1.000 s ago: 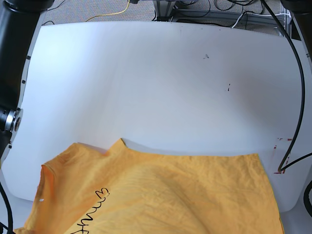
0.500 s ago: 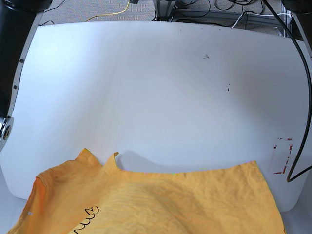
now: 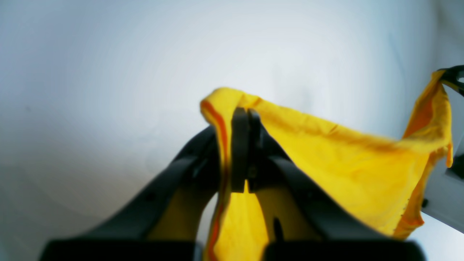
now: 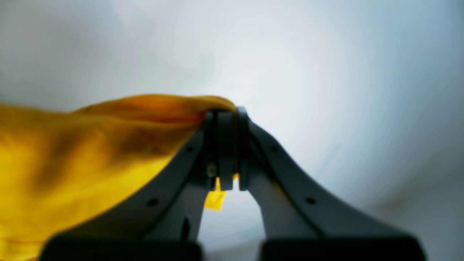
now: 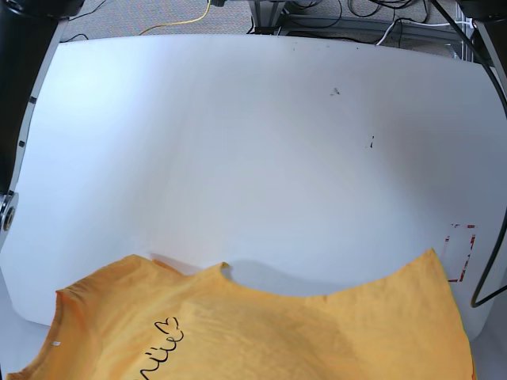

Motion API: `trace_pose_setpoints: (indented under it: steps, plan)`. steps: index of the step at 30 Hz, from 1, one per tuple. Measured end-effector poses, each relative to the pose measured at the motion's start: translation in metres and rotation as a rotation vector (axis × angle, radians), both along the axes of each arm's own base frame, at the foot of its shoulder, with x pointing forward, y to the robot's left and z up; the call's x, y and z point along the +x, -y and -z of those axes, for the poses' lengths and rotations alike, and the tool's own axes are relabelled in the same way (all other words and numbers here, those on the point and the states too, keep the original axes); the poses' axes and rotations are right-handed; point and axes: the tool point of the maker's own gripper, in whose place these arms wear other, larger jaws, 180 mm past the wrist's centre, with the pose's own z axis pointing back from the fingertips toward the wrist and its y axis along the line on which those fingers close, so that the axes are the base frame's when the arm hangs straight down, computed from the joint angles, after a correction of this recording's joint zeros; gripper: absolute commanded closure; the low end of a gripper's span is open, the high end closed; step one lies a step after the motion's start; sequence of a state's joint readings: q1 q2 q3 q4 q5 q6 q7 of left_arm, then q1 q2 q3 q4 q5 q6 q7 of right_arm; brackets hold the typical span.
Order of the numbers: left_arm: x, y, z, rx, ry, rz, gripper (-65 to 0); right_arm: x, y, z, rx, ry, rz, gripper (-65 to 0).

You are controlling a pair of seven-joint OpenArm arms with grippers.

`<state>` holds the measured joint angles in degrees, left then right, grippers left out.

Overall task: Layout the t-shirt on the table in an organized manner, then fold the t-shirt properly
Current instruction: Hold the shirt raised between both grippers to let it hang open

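The orange-yellow t-shirt (image 5: 261,332) hangs over the near edge of the white table (image 5: 253,158), with its black line print (image 5: 162,339) at the lower left. Neither gripper shows in the base view. In the left wrist view my left gripper (image 3: 245,116) is shut on a folded edge of the t-shirt (image 3: 326,152), which stretches right to a black part (image 3: 455,74) at its far corner. In the right wrist view my right gripper (image 4: 226,116) is shut on the edge of the t-shirt (image 4: 90,152), which trails off to the left.
A red tape outline (image 5: 461,252) marks the table near its right edge. Small dark scuffs (image 5: 335,92) sit on the far half. A black arm (image 5: 17,79) rises at the left edge, and black cables (image 5: 487,95) hang along the right.
The shirt has slid toward the near edge. Its far edge now sags in the middle and its right corner has moved right. The print has shifted.
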<state>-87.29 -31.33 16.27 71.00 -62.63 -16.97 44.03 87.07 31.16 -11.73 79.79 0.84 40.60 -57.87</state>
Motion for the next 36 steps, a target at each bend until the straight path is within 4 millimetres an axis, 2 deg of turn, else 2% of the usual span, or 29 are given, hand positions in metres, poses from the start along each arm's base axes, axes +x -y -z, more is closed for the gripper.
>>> trace_pose_setpoints:
  steps: [4, 11, 17, 21, 27, 31, 36]
  plan:
    - [0.001, 0.005, 0.002, 0.016, -0.004, 0.005, 0.0, 0.000, -0.012, -0.004, -0.005, 0.016, -0.041, 0.0]
    - [-0.003, 0.005, -0.002, 0.017, 0.012, 0.007, 0.0, -0.016, -0.010, -0.021, -0.033, 0.076, -0.018, 0.0]
    - [-0.001, 0.013, 0.017, 0.036, -0.004, 0.021, 0.0, -0.029, -0.010, -0.023, -0.019, 0.115, -0.011, 0.0]
    - [0.004, 0.018, 0.044, 0.058, -0.041, 0.029, 0.0, -0.028, -0.010, 0.000, -0.022, 0.092, -0.008, 0.0]
    - [0.009, 0.017, 0.092, 0.078, -0.113, 0.033, 0.0, -0.020, -0.016, 0.056, -0.057, -0.004, 0.004, 0.0]
    - [0.009, 0.012, 0.119, 0.061, -0.148, 0.026, 0.0, -0.032, -0.013, 0.079, -0.015, -0.011, 0.009, 0.0]
    - [0.006, 0.001, 0.166, 0.077, -0.232, 0.010, 0.0, -0.047, 0.000, 0.113, -0.026, -0.054, 0.088, 0.0]
